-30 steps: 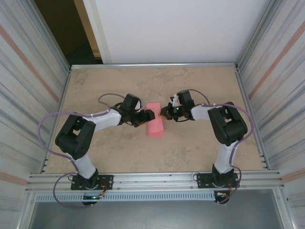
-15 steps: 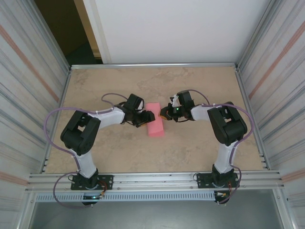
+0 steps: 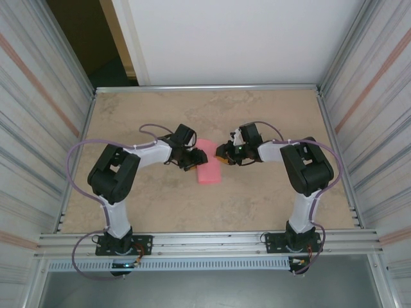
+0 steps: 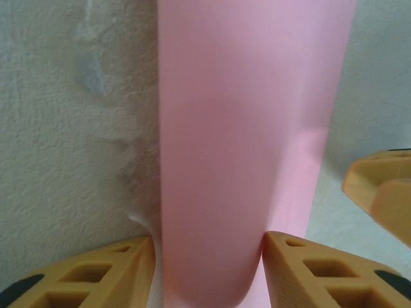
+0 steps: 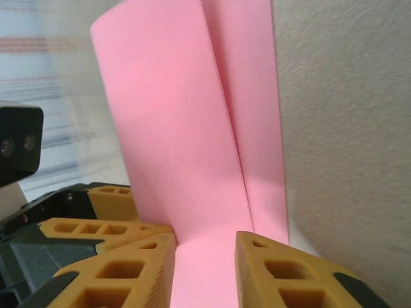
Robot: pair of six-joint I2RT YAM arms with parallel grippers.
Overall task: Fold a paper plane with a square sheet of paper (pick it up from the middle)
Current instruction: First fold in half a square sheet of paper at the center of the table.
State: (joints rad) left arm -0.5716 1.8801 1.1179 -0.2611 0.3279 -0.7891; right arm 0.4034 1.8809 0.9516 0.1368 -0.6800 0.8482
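At table centre, top view: the pink paper lies folded into a strip on the beige table. Its long axis runs near 12-to-6 o'clock, with the far end tipped slightly toward 11. The left gripper sits over the strip's 9 o'clock edge and hides part of the far half. The right gripper is at the 3 o'clock edge, facing the left one across the strip. Ribbed metal walls stand at 9 and 3 o'clock, and a white panel at 12.

Left wrist view: the paper's rounded near end fills the gap between the orange fingers, and both touch it. The jaws are part-spread; I cannot tell whether they squeeze it. One finger of the right gripper pokes in at 3 o'clock.

Right wrist view, not readable from above: the upper layer stands up off the lower one in a loose curl, and the two layers meet just ahead of the fingers. The right jaws are spread, with the lower layer lying flat between them. The left gripper's body shows at 8 o'clock.
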